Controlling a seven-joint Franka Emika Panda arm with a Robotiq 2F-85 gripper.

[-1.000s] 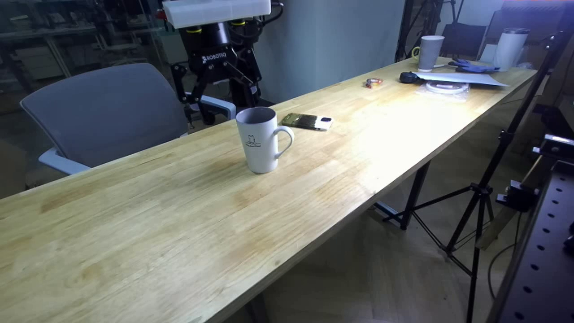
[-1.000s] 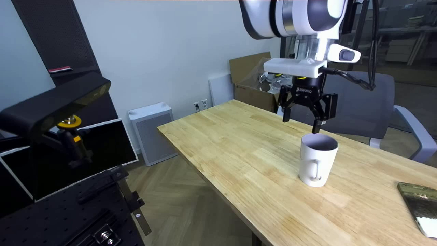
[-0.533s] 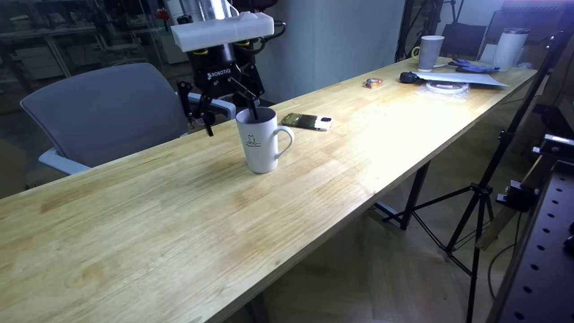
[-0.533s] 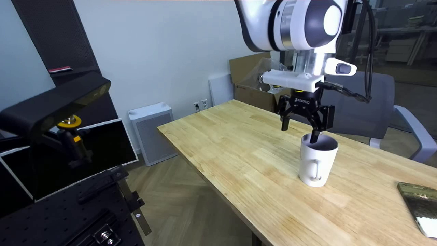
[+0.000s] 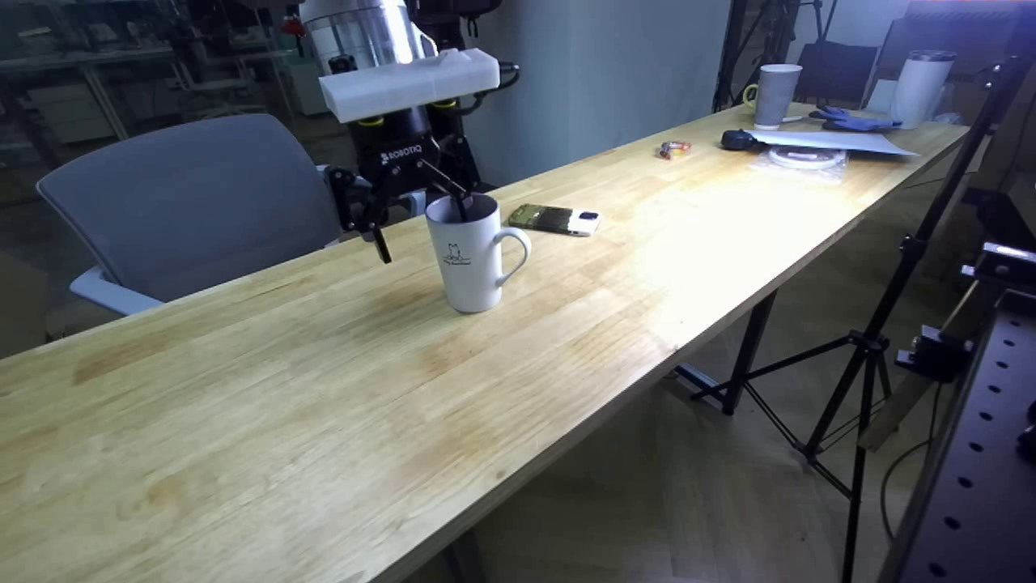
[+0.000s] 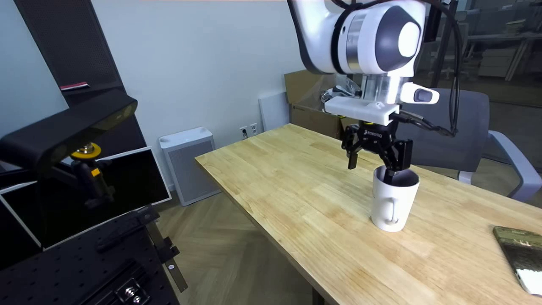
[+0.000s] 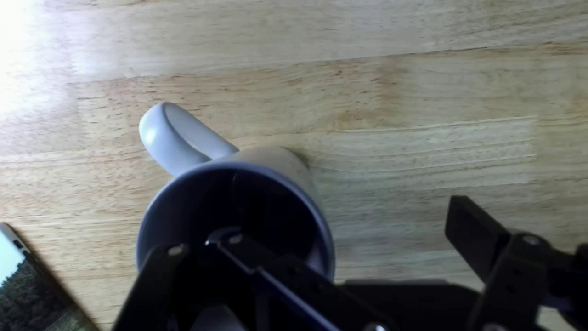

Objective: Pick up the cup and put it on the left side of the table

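Note:
The white cup (image 5: 468, 271) stands upright on the wooden table (image 5: 307, 397) in both exterior views (image 6: 387, 207) (image 6: 313, 224). My gripper (image 5: 425, 238) is open at the cup's rim, pointing down. One finger reaches into the cup's mouth. The other finger is outside the cup, apart from its wall, above the table. In an exterior view the gripper (image 6: 370, 173) straddles the cup's wall. In the wrist view the cup (image 7: 275, 161) is at lower centre, handle toward the upper left. The gripper (image 7: 353, 220) is open there; the inner fingertip is lost in the dark inside.
A phone (image 5: 554, 219) lies beside the cup, also at the lower left of the wrist view (image 7: 34, 294). A grey mug with a yellow handle (image 5: 777, 97), a tumbler (image 5: 921, 89) and papers stand at the far end. A chair (image 5: 194, 194) is against the table's edge.
My gripper has come down from above the cup, and one finger has gone inside its mouth. The gripper has stayed open. The cup has not moved.

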